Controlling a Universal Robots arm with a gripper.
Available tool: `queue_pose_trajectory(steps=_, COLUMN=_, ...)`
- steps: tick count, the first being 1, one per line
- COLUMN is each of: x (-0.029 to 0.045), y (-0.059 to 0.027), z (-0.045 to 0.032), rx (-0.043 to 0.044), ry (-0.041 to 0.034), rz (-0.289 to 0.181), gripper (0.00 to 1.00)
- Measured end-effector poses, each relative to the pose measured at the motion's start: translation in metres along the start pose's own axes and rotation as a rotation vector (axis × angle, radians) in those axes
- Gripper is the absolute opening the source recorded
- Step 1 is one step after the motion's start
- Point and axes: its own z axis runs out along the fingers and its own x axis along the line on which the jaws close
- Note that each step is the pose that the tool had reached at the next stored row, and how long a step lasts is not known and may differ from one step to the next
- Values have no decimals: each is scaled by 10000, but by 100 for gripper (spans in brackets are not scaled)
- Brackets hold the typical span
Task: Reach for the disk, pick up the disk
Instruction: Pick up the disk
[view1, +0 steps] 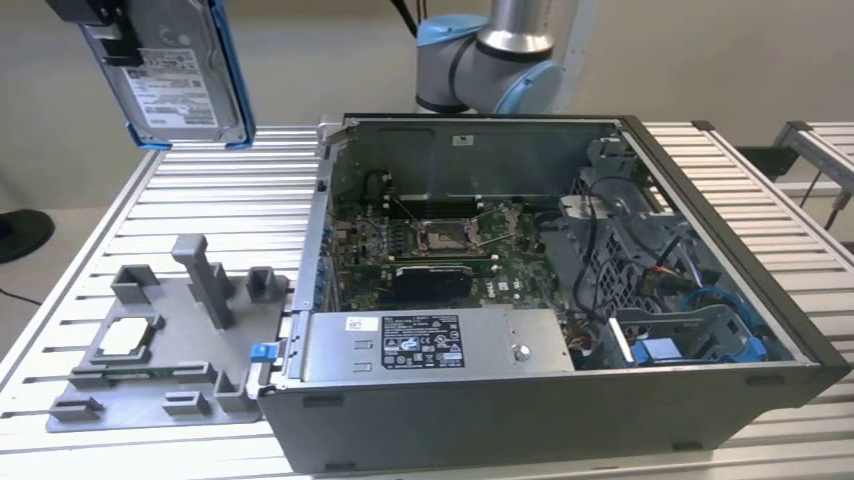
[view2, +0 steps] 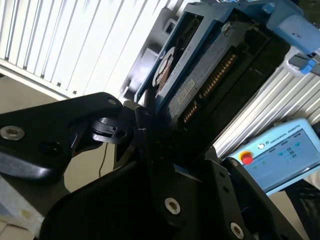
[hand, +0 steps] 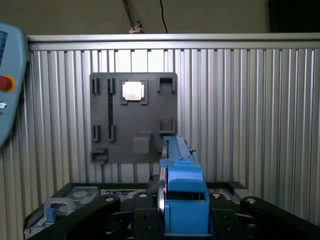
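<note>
Clearly off the bench (view1: 747, 180), the disk (view1: 174, 75) hangs upright in the air above the far corner on the exterior view's left. Its label faces the camera and blue rails run along its sides. The claw (view2: 172, 150) is clamped on it, black fingers (view2: 155, 170) pressed against both faces. Below, a grey fixture plate (view1: 174, 390) holds a small silvery chip (view1: 123, 335) in one pocket. Beside it, the open computer case (view1: 534, 440) holds a motherboard (view1: 427, 250), cables (view1: 627, 260) and a blue bracket (view1: 667, 350).

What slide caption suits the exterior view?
The gripper holds the disk aloft beside the open computer case on the table.
</note>
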Motion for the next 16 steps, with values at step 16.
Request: queue_pose_trajectory(steps=16, x=-8, y=-726, z=69, rx=-1, ry=1, rz=0, gripper=0)
